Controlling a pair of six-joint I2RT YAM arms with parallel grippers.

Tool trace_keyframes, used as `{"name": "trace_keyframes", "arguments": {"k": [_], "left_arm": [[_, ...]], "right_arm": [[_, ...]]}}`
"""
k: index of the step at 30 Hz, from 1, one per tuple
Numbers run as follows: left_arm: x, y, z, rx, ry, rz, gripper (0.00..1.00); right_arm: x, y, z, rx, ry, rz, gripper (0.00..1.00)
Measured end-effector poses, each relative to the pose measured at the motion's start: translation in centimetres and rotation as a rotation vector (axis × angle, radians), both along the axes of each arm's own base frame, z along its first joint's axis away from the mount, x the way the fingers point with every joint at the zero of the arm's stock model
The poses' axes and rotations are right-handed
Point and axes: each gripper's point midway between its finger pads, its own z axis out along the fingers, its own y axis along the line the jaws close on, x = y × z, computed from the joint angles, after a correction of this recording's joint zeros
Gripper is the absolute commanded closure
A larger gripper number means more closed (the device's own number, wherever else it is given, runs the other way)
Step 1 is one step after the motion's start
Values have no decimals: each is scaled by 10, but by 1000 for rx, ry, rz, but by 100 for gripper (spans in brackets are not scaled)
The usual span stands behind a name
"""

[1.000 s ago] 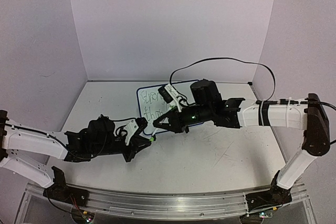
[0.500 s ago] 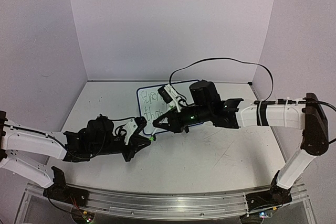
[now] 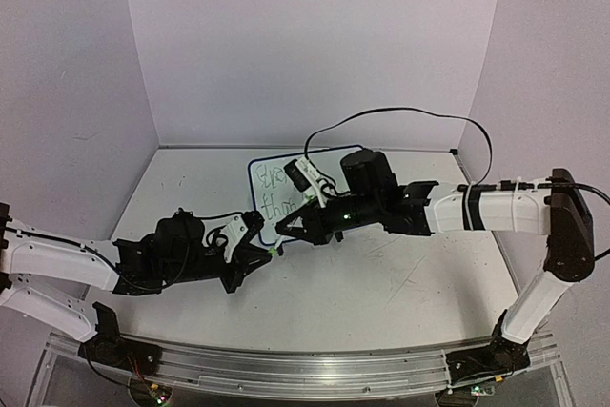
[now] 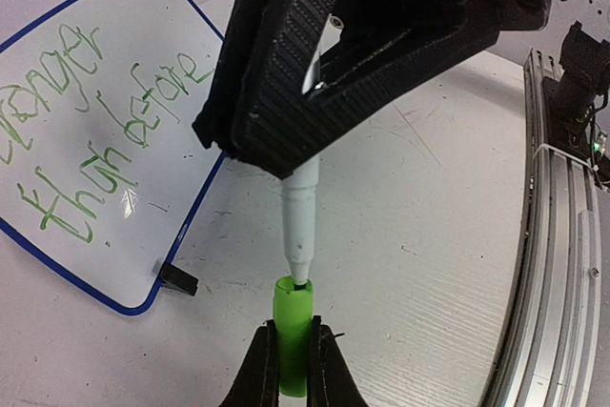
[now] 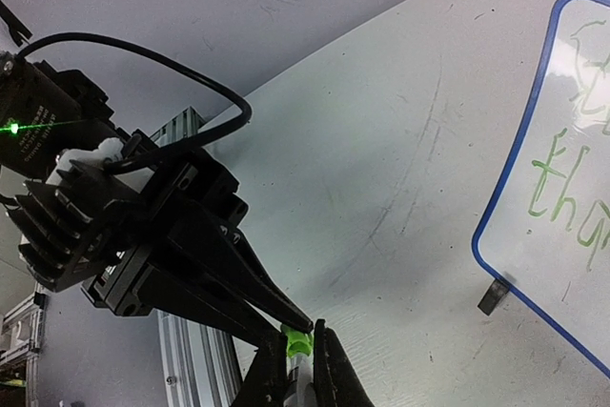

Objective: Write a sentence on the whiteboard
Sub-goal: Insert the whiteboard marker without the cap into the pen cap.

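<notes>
The whiteboard (image 3: 271,190) lies at mid-table, partly under my right arm, with the green sentence (image 4: 88,131) on it in two lines. My left gripper (image 4: 295,333) is shut on the green cap (image 4: 294,335), which stands upright with its mouth facing up. My right gripper (image 3: 282,228) is shut on the slim white pen (image 4: 301,221). The pen's tip sits in the mouth of the cap. In the right wrist view the cap (image 5: 298,341) shows just past my right gripper (image 5: 303,348), against the left gripper's fingers (image 5: 238,288).
The whiteboard's blue-edged corner and a black clip foot (image 4: 179,279) lie just left of the cap. The foot also shows in the right wrist view (image 5: 493,295). The aluminium rail (image 4: 558,264) runs along the table's near edge. A black cable (image 3: 400,113) loops above the right arm.
My right gripper has shifted slightly left and down with the pen, bringing its tip to the cap. The left gripper has barely moved.
</notes>
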Motion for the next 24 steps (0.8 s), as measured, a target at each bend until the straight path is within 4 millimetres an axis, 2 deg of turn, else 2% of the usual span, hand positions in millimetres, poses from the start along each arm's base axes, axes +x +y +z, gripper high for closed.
{"name": "trace_keyframes", "arguments": {"k": [4, 7, 24], "left_arm": [[0, 0, 0, -1, 1, -1, 100], [-1, 0, 0, -2, 2, -1, 100], [10, 27, -39, 171, 50, 122, 100]], "right_arm": [[-4, 3, -2, -3, -2, 5, 100], [-5, 9, -11, -14, 2, 3, 100], [5, 43, -57, 6, 96, -80, 100]]}}
